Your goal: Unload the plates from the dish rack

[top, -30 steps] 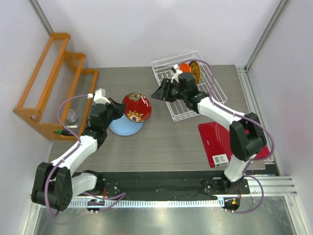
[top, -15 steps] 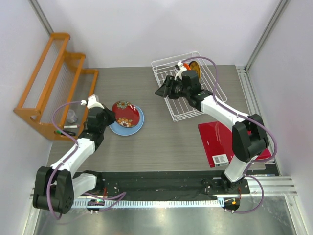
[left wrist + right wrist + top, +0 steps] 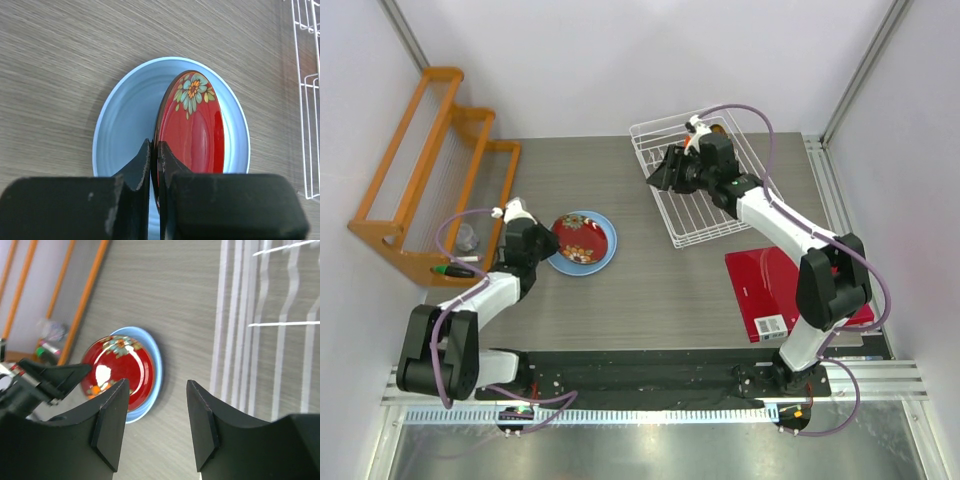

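1. Left gripper (image 3: 154, 150) is clamped on the near rim of the red floral plate (image 3: 192, 135). The plate is held tilted over the blue plate (image 3: 125, 115) on the table (image 3: 650, 280), well left of the dish rack (image 3: 720, 215).
2. An edge grip lets the plate go down onto the stack; letting go looks like the only step left here.
3. Right gripper (image 3: 156, 427) hangs over the rack, jaws apart and empty, probably placed to reach another plate. The plates the rack holds are mostly hidden.

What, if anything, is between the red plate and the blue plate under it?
Nothing visible. The left gripper pinches the red plate by its rim, and the blue plate lies bare directly beneath it.
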You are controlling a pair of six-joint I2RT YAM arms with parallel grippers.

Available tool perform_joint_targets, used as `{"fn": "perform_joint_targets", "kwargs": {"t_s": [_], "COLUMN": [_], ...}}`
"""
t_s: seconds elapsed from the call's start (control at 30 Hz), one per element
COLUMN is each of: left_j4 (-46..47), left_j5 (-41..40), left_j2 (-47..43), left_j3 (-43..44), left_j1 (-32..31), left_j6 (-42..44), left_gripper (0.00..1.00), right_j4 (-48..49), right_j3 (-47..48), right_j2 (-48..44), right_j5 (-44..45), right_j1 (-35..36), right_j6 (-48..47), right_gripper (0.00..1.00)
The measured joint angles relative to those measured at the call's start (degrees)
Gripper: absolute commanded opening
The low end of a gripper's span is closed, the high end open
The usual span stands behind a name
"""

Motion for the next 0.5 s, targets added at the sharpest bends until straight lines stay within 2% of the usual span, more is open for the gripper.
{"fn": "perform_joint_targets", "kwargs": {"t_s": [0.1, 0.13, 0.2, 0.23, 0.3, 0.33, 0.47, 0.5], "left_j4": [1.51, 1.64, 1.42, 1.16, 0.79, 0.66, 0.46, 0.13], "left_j5": [0.66, 0.70, 0.66, 0.66, 0.66, 0.63, 0.74, 0.74], "left_j2": [1.44, 1.90, 2.73, 3.04, 3.37, 3.37, 3.32, 3.30], "left_j3": [0.02, 0.04, 0.07, 0.07, 0.07, 0.07, 0.22, 0.42], "left_j1": [0.00, 0.00, 0.00, 0.00, 0.00, 0.00, 0.00, 0.00], "left_j6": [-0.74, -0.90, -0.85, -0.83, -0.85, -0.85, -0.70, -0.63], "left_gripper": [0.15, 0.31, 0.36, 0.47, 0.48, 0.55, 0.66, 0.75], "right_j4": [-2.27, -3.32, -4.63, -5.44, -6.58, -6.62, -7.23, -7.28], "right_j3": [1.70, 2.49, 3.87, 4.79, 7.26, 8.31, 14.71, 15.80], "right_j2": [0.00, 0.00, 0.07, 0.22, 1.42, 2.23, 9.27, 10.97], "right_j5": [2.60, 3.98, 7.04, 9.05, 15.08, 17.27, 27.89, 29.49], "right_j1": [-1.07, -1.36, -1.86, -2.08, -2.32, -2.36, -2.80, -2.91], "right_j6": [-1.88, -2.58, -4.04, -4.90, -7.17, -7.98, -12.22, -13.09], "right_gripper": [0.56, 0.56, 0.56, 0.57, 0.57, 0.57, 0.58, 0.58]}}
